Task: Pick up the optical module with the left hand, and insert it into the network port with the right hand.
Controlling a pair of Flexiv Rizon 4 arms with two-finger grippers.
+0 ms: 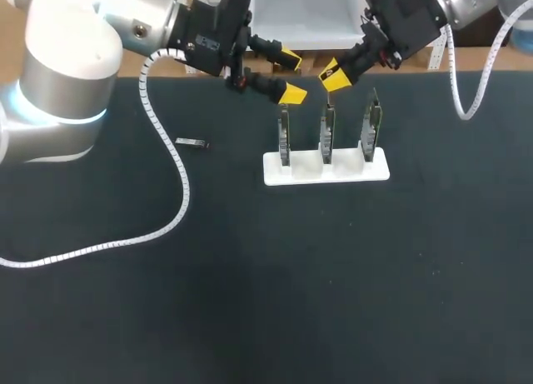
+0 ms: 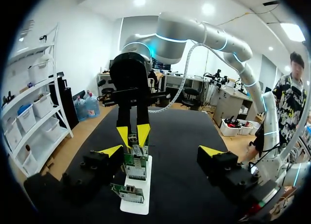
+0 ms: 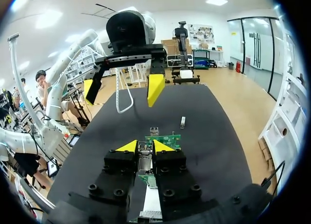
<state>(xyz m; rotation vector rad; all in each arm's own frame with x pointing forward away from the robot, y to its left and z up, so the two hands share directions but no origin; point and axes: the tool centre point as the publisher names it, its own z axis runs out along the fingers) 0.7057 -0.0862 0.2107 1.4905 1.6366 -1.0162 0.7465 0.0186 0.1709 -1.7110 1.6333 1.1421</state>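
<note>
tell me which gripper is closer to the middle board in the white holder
Right. The right gripper, shut on the optical module, hangs just above the middle board. The left gripper is open, off to one side near the end board.

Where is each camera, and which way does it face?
Head view: above, behind, looking down on the black table; both arms show.
Left wrist view: behind the open left pincer, facing the right pincer.
Right wrist view: behind the right pincer holding a silver module, facing the left pincer.
Shared: white holder of green boards.
</note>
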